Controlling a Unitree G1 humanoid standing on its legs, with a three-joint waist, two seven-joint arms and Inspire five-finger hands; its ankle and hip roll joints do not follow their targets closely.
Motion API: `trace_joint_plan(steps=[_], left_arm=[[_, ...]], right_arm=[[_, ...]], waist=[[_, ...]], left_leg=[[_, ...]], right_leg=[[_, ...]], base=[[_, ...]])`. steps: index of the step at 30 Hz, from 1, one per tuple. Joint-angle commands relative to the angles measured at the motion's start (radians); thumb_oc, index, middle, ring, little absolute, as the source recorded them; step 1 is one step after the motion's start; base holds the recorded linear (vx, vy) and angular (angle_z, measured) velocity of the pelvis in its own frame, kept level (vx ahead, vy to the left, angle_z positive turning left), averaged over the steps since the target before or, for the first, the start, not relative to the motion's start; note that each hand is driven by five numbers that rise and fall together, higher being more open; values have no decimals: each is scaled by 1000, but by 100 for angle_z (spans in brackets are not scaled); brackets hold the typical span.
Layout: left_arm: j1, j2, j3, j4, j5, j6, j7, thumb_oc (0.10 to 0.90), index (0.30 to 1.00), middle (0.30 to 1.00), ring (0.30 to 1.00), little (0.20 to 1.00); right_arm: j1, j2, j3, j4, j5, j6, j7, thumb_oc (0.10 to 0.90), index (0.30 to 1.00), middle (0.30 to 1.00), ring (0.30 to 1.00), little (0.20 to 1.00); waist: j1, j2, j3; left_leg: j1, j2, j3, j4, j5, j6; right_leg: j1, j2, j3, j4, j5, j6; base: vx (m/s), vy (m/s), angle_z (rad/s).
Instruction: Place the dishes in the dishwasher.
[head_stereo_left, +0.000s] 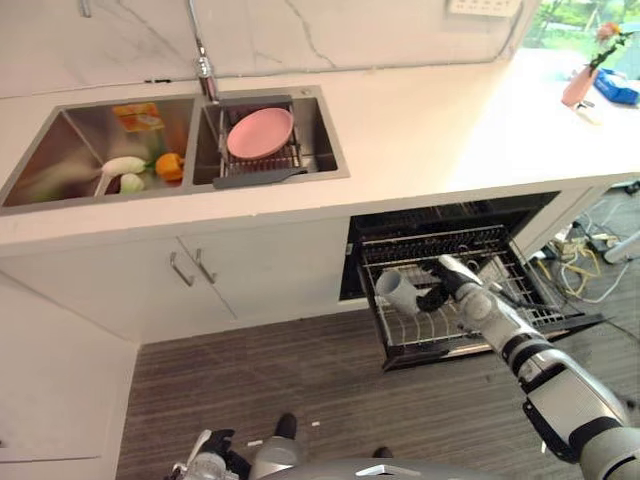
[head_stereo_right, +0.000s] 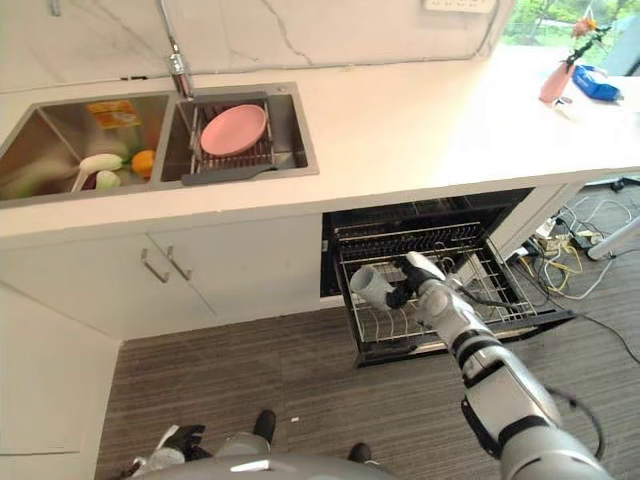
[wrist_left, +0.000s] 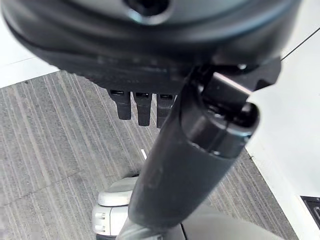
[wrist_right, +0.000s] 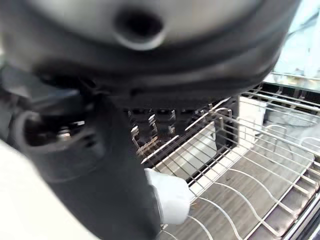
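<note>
Grey cup: lying on its side in the pulled-out dishwasher rack, its open mouth turned toward my left.
Right hand: my fingers and thumb are open at the cup's base end, above the wire tines (the wrist view shows the cup over the rack wires).
Left hand: hanging low by my side over the striped wood floor; my fingers are straight and relaxed, holding nothing.
Dishwasher: open under the white countertop, its lower rack drawn out over the floor.
Pink plate: lying in the wire drying rack set in the right basin of the steel sink, well apart from the dishwasher.
Left basin: some fruit and vegetables, an orange one among them (I cannot tell the rest apart).
Faucet: standing behind the divider between the two basins.
Pink vase: at the far right end of the countertop.
</note>
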Motion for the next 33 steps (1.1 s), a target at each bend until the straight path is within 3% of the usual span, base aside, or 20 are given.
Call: trace_joint_plan(steps=[1,3,4,6,7,8,10,11,13,16,20,23,27,28,30,31,32,33], left_arm=[[-42,-9,-4,48,-2,-13,3,800,900,900,900,900],[-38,-10,14,40,5,-11,6,800,900,900,900,900],[-38,-10,14,40,5,-11,6,800,900,900,900,900],[-29,-12,61,42,9,-12,10,800,900,900,900,900],[-28,-11,57,42,10,-12,10,800,900,900,900,900],[-23,-19,97,40,-4,-17,16,800,900,900,900,900],[-17,-21,106,37,-17,-19,13,800,900,900,900,900],[-10,-30,140,30,-42,-23,16,800,900,900,900,900],[-5,-31,141,27,-46,-23,14,800,900,900,900,900],[9,-36,145,28,-38,-21,4,800,900,900,900,900],[43,-43,157,22,-51,-34,-17,800,900,900,900,900],[69,-46,202,30,-123,-41,-23,800,900,900,900,900],[80,-35,197,21,-114,-49,-15,800,900,900,900,900],[76,-27,184,14,-106,-51,-15,800,900,900,900,900],[75,-27,184,14,-106,-51,-15,800,900,900,900,900],[45,-33,205,85,-94,-17,-8,800,900,900,900,900],[37,-34,239,114,-113,-6,-4,800,900,900,900,900],[37,-34,239,114,-113,-6,-4,800,900,900,900,900]], right_arm=[[-140,-21,-38,-125,28,-50,-75,800,900,900,900,900],[-46,-72,-107,-308,29,-61,-101,800,900,900,900,900],[-45,-72,-107,-309,29,-61,-101,800,900,900,900,900],[127,-117,-284,-554,80,-104,-143,800,900,900,900,900],[138,-118,-292,-564,79,-100,-141,800,900,900,900,900],[270,-102,-414,-683,101,-135,-195,800,900,900,900,900],[339,-82,-476,-750,122,-146,-215,800,900,900,900,900],[475,-15,-589,-864,211,-189,-226,800,900,900,900,900],[520,3,-607,-883,227,-198,-217,800,900,900,900,900],[623,93,-685,-998,376,-249,-171,800,900,900,900,900],[662,182,-717,-1123,561,-329,-121,800,900,900,900,900],[608,191,-688,-1167,586,-354,-121,800,900,900,900,900],[557,188,-657,-1203,588,-375,-133,800,900,900,900,900],[530,175,-642,-1225,571,-387,-148,800,900,900,900,900],[529,174,-643,-1224,571,-387,-149,800,900,900,900,900],[468,129,-646,-1225,491,-375,-205,800,900,900,900,900],[456,123,-650,-1219,485,-368,-214,800,900,900,900,900],[456,123,-650,-1219,485,-368,-214,800,900,900,900,900]], waist=[[11,-88,17],[2,-84,18],[3,-84,18],[-17,-74,18],[-14,-75,16],[-31,-65,19],[-33,-63,18],[-56,-52,20],[-59,-50,18],[-78,-35,18],[-82,-9,17],[-62,5,20],[-31,13,40],[-7,23,67],[-11,24,64],[-21,15,72],[-29,8,64],[-29,8,64]], left_leg=[[14,16,41,1,-21,-32],[16,17,44,1,-23,-31],[16,17,44,1,-23,-31],[15,17,44,1,-25,-30],[15,17,43,1,-26,-30],[15,16,43,1,-28,-28],[14,15,43,1,-27,-28],[8,16,42,1,-23,-29],[6,16,41,1,-22,-30],[-12,18,33,1,-9,-37],[-33,20,13,1,7,-50],[-29,25,9,7,9,-43],[-48,25,0,32,23,-47],[-99,20,-14,37,65,-73],[-108,18,-19,38,71,-72],[-198,0,97,73,96,-57],[-209,-5,140,111,72,-37],[-209,-5,140,111,72,-37]], right_leg=[[37,-56,19,43,-47,58],[36,-57,18,45,-47,60],[36,-57,18,45,-47,60],[35,-58,15,45,-49,63],[36,-58,14,45,-50,63],[34,-59,13,45,-50,64],[32,-60,13,46,-51,65],[27,-60,13,48,-52,63],[26,-59,12,49,-53,62],[19,-56,4,51,-57,58],[11,-53,-14,52,-58,55],[3,-47,4,57,-61,51],[1,-44,9,54,-62,43],[1,-48,-29,39,-58,38],[-4,-48,-33,37,-53,39],[-28,-87,-117,24,-33,46],[-39,-96,-140,24,-27,45],[-39,-96,-140,24,-27,45]], base=[[22,23,5],[14,18,4],[0,0,0],[7,11,4],[13,18,20],[6,8,7],[-8,3,-3],[-20,5,3],[-11,0,2],[-31,-5,1],[-39,-23,0],[-19,-34,6],[-54,-36,-8],[-124,-12,14],[-169,-5,42],[-265,-37,185],[-265,-37,185],[-149,-88,280]])
